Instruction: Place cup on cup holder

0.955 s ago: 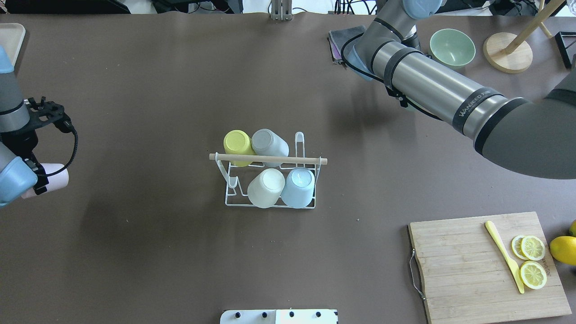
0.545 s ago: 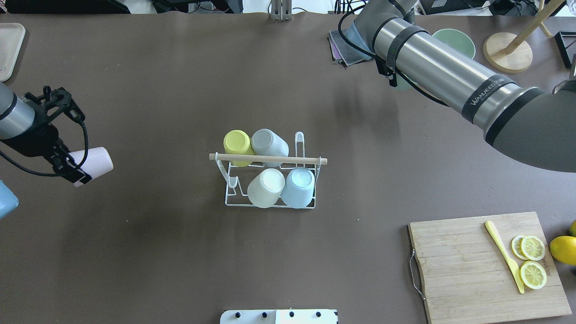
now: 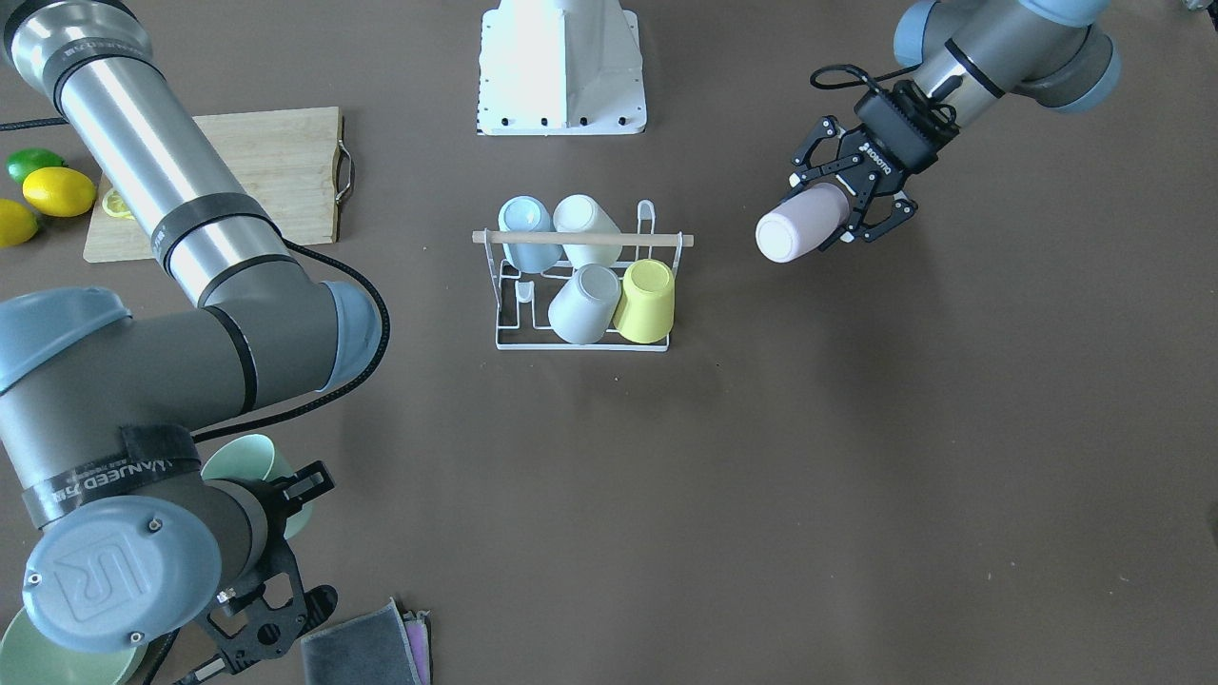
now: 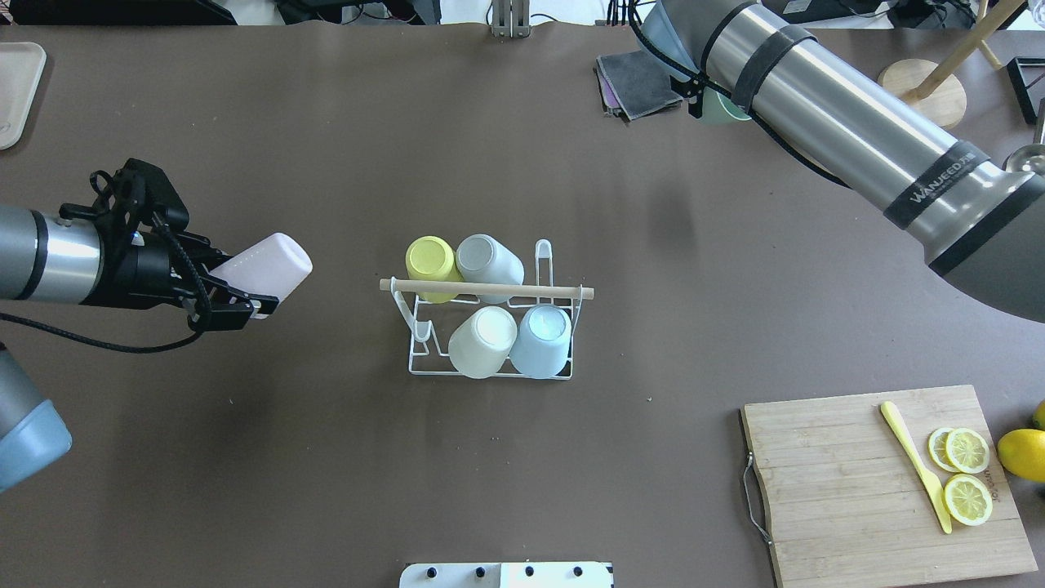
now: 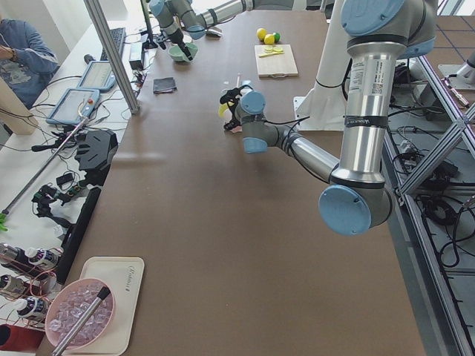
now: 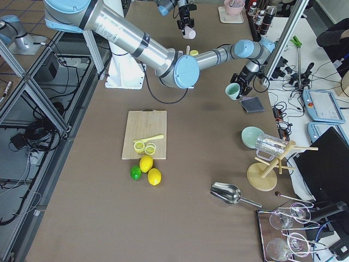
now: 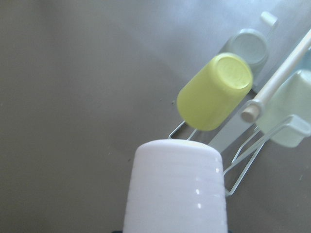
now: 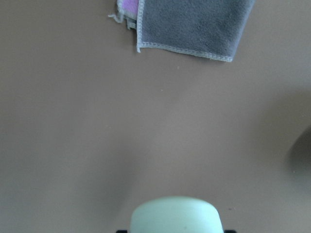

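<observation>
The cup holder (image 4: 488, 330), a white wire rack with a wooden rod on top, stands mid-table and shows in the front view (image 3: 581, 287) too. It holds a yellow, a grey, a cream and a light blue cup, all upside down. My left gripper (image 4: 245, 284) is shut on a pale pink cup (image 4: 265, 270) held sideways above the table, left of the rack; this cup shows at the lower middle of the left wrist view (image 7: 175, 191). My right gripper (image 3: 284, 538) is shut on a pale green cup (image 3: 259, 464) at the far right, near the cloths.
A grey cloth (image 4: 638, 82) on a purple one lies at the far side. A green bowl (image 3: 57, 658) and a wooden stand (image 4: 914, 96) stand far right. A cutting board (image 4: 865, 498) with lemon slices and a yellow knife is near right, with lemons beside it.
My left gripper has carried the pink cup to the right, toward the rack, and turned it sideways. My right arm has swung toward the table's far edge with the green cup.
</observation>
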